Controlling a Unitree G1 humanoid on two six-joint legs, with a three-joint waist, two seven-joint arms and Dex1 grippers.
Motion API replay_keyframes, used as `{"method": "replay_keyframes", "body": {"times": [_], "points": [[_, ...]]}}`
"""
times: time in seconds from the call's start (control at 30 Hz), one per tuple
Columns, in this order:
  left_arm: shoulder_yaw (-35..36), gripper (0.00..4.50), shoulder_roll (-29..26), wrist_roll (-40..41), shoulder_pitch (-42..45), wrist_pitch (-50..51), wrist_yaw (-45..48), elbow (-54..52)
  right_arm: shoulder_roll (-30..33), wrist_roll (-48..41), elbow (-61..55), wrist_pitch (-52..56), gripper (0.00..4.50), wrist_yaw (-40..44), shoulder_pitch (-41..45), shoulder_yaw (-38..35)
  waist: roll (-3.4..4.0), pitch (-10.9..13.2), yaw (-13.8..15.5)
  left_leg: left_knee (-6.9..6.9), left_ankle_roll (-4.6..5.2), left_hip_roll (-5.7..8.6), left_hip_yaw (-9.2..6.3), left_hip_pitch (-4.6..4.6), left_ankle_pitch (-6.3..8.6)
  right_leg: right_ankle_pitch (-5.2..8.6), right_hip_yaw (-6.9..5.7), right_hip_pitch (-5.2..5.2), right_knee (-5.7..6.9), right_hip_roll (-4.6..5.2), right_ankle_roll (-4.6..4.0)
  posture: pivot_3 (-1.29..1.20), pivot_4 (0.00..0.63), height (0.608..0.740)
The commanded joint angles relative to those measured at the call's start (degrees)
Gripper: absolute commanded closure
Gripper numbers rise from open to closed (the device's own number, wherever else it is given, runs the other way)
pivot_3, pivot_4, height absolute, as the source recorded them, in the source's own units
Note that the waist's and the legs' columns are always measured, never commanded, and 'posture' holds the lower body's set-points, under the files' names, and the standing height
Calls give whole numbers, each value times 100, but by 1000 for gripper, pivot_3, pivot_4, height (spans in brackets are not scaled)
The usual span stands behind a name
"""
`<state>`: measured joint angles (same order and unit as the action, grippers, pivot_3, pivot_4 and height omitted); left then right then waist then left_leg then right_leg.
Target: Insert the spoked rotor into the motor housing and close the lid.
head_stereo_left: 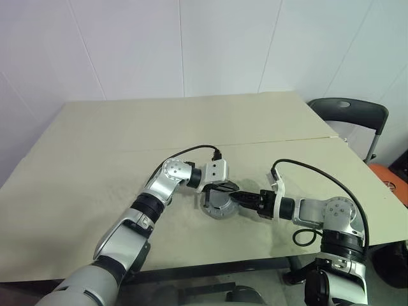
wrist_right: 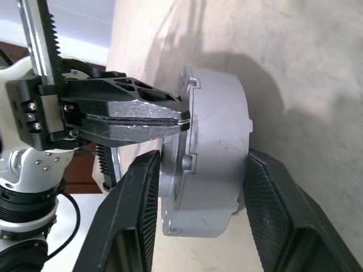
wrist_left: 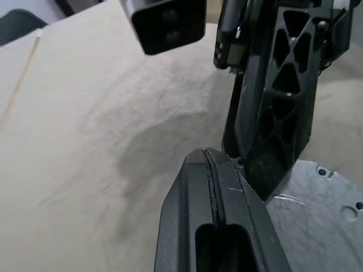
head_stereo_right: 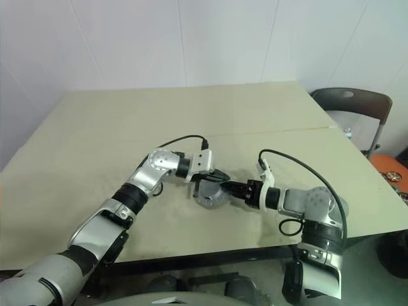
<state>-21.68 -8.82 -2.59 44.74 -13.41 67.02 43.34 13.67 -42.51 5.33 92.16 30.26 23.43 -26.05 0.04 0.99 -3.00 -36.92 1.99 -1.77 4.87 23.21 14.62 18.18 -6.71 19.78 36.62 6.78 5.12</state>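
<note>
Right wrist view: right claw [wrist_right: 195, 221] astride motor housing [wrist_right: 212, 164]

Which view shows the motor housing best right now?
The right wrist view: the housing sits side-on between the right gripper fingers, wall and flange clear. The head views show it small, partly covered by both grippers. The left wrist view catches just a corner.

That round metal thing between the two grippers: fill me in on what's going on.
The short round silver-grey motor housing sits on the beige table. The right gripper brackets its sides with both black fingers. The left gripper, shut, rests its tips on the housing's top rim.
</note>
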Motion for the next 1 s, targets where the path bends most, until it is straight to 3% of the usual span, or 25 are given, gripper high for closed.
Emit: {"method": "replay_keyframes", "body": {"times": [0.03, 0.27, 0.33, 0.53, 0.77, 0.83, 1.0], "points": [[-312, 4500, 15, -319, -364, 143, 63, 441, -56, -258, -271, -3, 2880, 135, 246, 262, -2, 1, 8, 0, 0, 0, 3, 2, 0, -1, 6, 4, 0, 1, -2, 0, 0, 740], [86, 4500, 109, -69, -380, 120, -261, 347, -51, -264, -254, -80, 2880, 173, 248, 288, -2, 2, 48, 0, 1, -2, 9, 20, -1, -8, 18, 45, 13, 0, -11, 0, 0, 740], [225, 4500, 134, -67, -322, -47, -571, 447, -47, -262, -260, -117, 3203, 187, 241, 315, -4, 4, 47, -2, 1, -2, 13, 20, -1, -8, 23, 53, 24, 0, -12, 0, 0, 740], [849, 4500, 287, 453, -160, 128, -927, 483, -33, -265, -281, -197, 3224, 207, 225, 403, -4, 30, 50, -7, 1, -2, 19, 27, -1, -8, 26, 67, 37, 1, -11, 0, 0, 740], [1578, 4500, 211, 1226, -296, 1118, -923, -46, -279, -475, 28, -433, 3224, 120, 436, -230, -17, 64, 58, -11, -1, 0, 25, 79, -5, -9, 29, 99, 53, -1, -11, 0, 0, 740], [1874, 4500, 50, 1538, -457, 1644, -961, -372, -378, -520, 105, -595, 3224, 33, 460, -467, -16, 77, 65, -17, -27, 8, 26, 121, -22, -12, 29, 142, 68, -1, -7, 0, 0, 740], [2411, 4500, -271, 2106, -779, 2643, -1214, -1055, -465, -518, 260, -966, 3224, -140, 537, -732, -14, 98, 82, -21, -32, 24, 33, 130, -26, -20, 33, 144, 67, 7, 8, 0, 0, 740]]}}
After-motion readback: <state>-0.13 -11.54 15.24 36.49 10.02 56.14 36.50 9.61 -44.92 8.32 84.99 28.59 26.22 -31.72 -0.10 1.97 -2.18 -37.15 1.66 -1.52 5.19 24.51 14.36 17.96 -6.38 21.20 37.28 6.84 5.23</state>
